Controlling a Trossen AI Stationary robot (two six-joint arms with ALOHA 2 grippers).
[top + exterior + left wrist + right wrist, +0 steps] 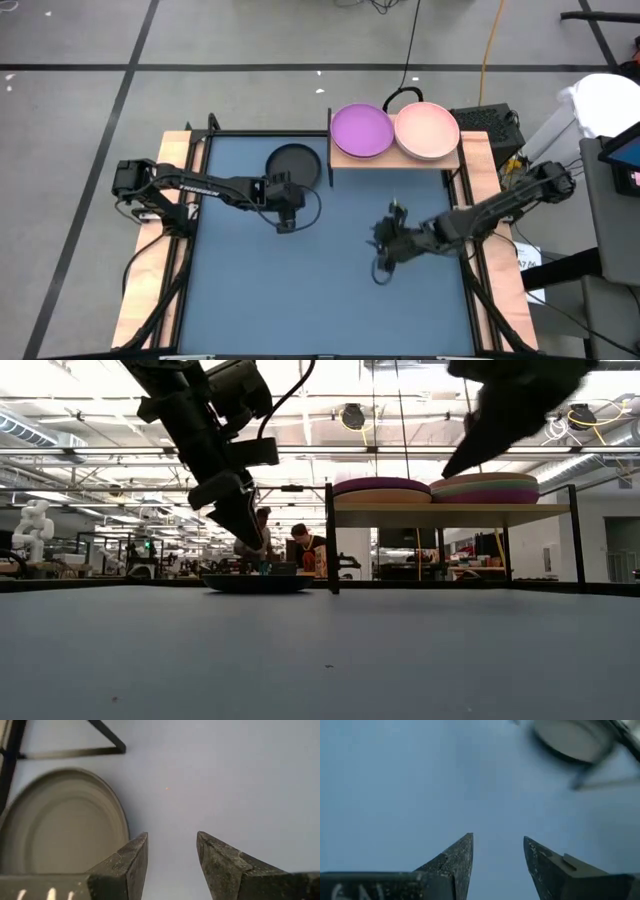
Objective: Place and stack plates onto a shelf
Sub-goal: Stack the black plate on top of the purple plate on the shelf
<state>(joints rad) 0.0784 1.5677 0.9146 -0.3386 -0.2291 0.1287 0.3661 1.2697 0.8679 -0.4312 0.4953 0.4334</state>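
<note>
The light-wood shelf [345, 161] stands at the table's far edge on dark legs [329, 540]. It carries two stacks of plates, one topped by a purple plate [362, 130] and one by a pink plate [428, 130]; in the low view each stack [382, 488] shows several layers. A dark grey plate [295, 164] lies flat on the blue table left of the shelf, and it shows in the left wrist view [60, 822]. My left gripper [286, 220] hangs open just near of that plate, above the table [171, 837]. My right gripper [383, 250] is open and empty over the table's middle right [497, 839].
Blue table surface [300, 290] lies bare toward the near edge. Wooden side strips [150, 270] and black frame bars [70, 753] edge the blue surface. Cables [410, 60] lie behind the shelf and a box right of it. People sit in the room beyond [300, 550].
</note>
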